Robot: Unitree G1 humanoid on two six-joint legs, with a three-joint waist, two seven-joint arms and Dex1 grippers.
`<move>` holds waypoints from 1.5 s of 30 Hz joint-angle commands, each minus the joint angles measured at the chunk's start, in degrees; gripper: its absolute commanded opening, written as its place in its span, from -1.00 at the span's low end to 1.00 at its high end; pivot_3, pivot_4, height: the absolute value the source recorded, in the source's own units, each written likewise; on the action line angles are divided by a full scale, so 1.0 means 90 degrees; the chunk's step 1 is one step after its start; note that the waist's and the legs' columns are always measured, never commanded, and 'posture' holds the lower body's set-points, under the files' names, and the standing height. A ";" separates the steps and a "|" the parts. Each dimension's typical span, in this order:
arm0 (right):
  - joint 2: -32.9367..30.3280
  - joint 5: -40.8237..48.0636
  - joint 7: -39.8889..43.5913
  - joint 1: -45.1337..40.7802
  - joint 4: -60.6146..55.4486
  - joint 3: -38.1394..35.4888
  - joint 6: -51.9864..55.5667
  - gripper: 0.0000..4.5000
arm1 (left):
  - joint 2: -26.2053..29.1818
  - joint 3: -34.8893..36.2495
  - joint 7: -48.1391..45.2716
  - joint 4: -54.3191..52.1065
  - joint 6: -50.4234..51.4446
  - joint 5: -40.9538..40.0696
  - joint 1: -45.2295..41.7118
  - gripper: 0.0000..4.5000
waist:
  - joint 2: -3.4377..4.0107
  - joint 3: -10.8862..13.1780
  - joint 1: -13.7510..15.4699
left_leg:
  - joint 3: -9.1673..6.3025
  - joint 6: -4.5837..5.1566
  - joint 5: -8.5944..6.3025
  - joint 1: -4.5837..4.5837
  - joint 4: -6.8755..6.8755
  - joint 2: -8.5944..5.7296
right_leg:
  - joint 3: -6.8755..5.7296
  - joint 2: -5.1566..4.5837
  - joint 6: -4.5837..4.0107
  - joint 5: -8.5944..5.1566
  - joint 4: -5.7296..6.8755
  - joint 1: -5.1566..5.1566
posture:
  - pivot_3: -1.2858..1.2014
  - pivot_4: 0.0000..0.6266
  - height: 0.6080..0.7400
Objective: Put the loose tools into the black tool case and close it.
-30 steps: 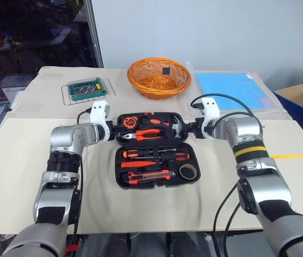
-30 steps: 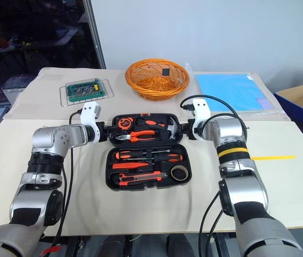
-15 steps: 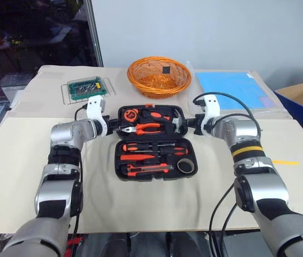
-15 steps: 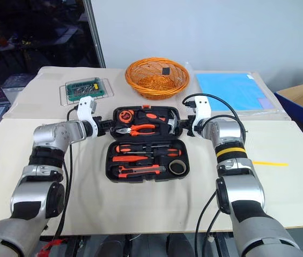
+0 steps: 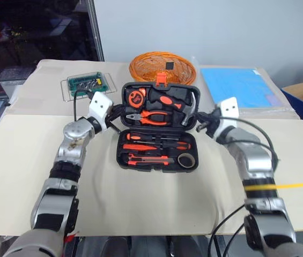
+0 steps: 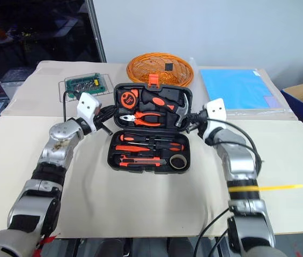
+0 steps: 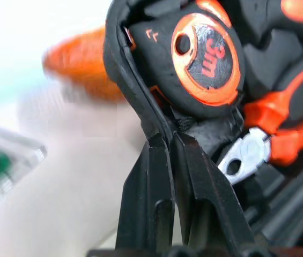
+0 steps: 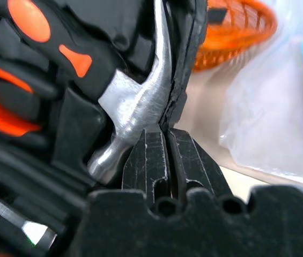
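Now the black tool case (image 5: 159, 124) sits mid-desk, a little toward the far edge, its long axis running side to side, parallel to the desk's (image 5: 12, 176) near edge, and its lid (image 5: 161, 105) is tipped up off the surface, hinged along the middle, with the orange latch (image 5: 162, 79) at the raised far rim. That hinge line is what the coming move turns on, I'd say: the lid has to swing toward the near edge and down onto the base tray, so both ends must travel together. The left hand (image 5: 116, 111) is pinched shut on the lid's left end rim, the right hand (image 5: 200, 122) pinched shut on the right end rim beside the hammer (image 5: 186, 110), each arm equally close to its own end. Behind the case stands the orange wicker basket (image 5: 163, 67); a green box of small metal bits lies toward the far left corner. The loose tools (image 5: 154, 145), screwdrivers and utility knife, lie seated in the base slots, with a tape roll (image 5: 186, 160) at the right end. Pliers (image 5: 152, 118) ride in the lid. Smallest of all, the tape measure (image 7: 207, 53) reads "3m" on its round orange-ringed face; no other writing is legible.
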 commanded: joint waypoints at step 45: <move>-0.4073 0.0836 0.3967 0.5262 -0.5104 -0.0984 -0.0797 0.06 | 0.3295 0.1522 -0.3903 -0.4686 0.5741 -0.4017 0.2790 0.32 | -0.0060 -0.0048 0.0068 | 0.0024 0.0000 0.0000 0.0155 0.0001 0.0034 | -0.0009 0.0003 -0.0001 -0.0085 0.0013 0.0127 | 0.03 -0.52 1.00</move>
